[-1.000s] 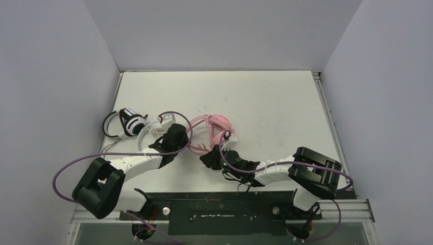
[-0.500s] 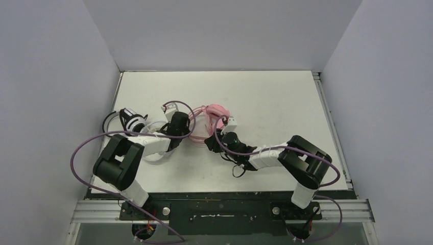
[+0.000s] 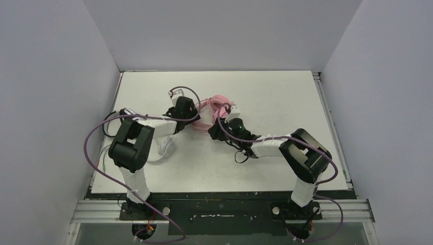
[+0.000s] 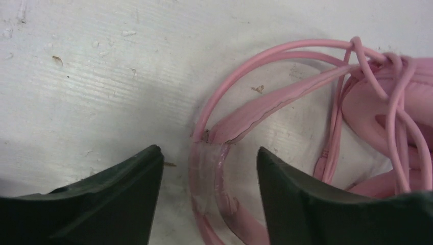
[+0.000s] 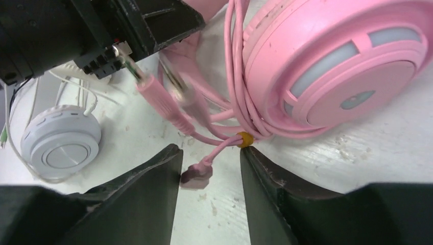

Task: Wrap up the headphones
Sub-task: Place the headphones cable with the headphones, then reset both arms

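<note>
The white table [image 3: 275, 92] carries all three headsets in its left half. The left arm [image 3: 134, 145] folds up from the near left and reaches toward the middle. The right arm [image 3: 304, 153] bends in from the near right, so the two wrists face each other across the pink headset [image 3: 217, 102].

That headset lies about midway between the near and far edges, a little left of centre. Its round earcup [image 5: 337, 66] takes up the upper right of the right wrist view, and its headband [image 4: 265, 104] runs across the left wrist view. The white headset [image 5: 61, 148] lies near and to the left of the pink one, partly under the left arm. Of the black-and-white headset [image 3: 106, 126], by the left edge, only a dark arc shows past that arm.

The left gripper [image 4: 208, 153] stands released, its fingers [image 4: 127, 194] spread either side of the headband end with bare table showing on both sides of it. The right gripper [image 5: 210, 150] is also spread.

The pink cable [image 5: 236, 76] hangs in loops against the earcup (several strands bunched together). One strand passes a yellow bead [image 5: 245, 139] and drops between the right fingers [image 5: 143, 199], ending in a small mauve piece [image 5: 196, 176] not visibly pinched. A pink jack plug [image 5: 158, 99] lies beside the loops, just beyond those fingers.
</note>
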You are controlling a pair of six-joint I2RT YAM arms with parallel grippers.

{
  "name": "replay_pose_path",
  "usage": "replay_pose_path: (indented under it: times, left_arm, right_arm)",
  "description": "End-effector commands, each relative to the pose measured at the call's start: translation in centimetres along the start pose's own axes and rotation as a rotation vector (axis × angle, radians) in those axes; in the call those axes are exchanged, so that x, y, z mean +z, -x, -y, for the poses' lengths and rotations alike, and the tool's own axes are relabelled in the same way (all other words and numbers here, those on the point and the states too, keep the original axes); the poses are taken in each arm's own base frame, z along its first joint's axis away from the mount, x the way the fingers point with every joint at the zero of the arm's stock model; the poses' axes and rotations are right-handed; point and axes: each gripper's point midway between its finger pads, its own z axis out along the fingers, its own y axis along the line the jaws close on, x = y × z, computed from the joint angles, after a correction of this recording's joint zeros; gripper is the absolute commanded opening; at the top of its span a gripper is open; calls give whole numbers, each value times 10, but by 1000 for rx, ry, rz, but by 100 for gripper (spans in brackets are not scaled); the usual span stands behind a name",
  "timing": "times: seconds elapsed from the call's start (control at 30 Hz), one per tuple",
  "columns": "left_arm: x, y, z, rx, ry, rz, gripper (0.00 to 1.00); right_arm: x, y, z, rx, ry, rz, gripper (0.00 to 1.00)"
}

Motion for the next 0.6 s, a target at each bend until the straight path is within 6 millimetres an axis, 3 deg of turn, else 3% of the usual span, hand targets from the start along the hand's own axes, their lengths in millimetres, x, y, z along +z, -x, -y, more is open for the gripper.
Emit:
replay_pose_path:
  times: [0.0,0.1,0.2,0.37,0.5,0.57]
  left_arm:
    - [-24,33,11,49,-27,37,76]
    - [-43,47,7,76,-10,52,92]
    - [-70,60,5,86,-22,91,97]
    - [-124,59,2,123,-128,146,97]
    - [-169,32,15,339,-367,249,97]
    - [-183,20,12,431,-440,305,97]
  right_arm:
    - [-30,33,-16,-45,48,71,53]
    - [-54,40,-12,-76,29,91,75]
    - [-81,52,-8,-120,6,137,98]
    - [-129,73,8,-193,-73,220,100]
    - [-164,82,40,-252,-209,305,100]
    - [-183,89,54,-291,-267,372,100]
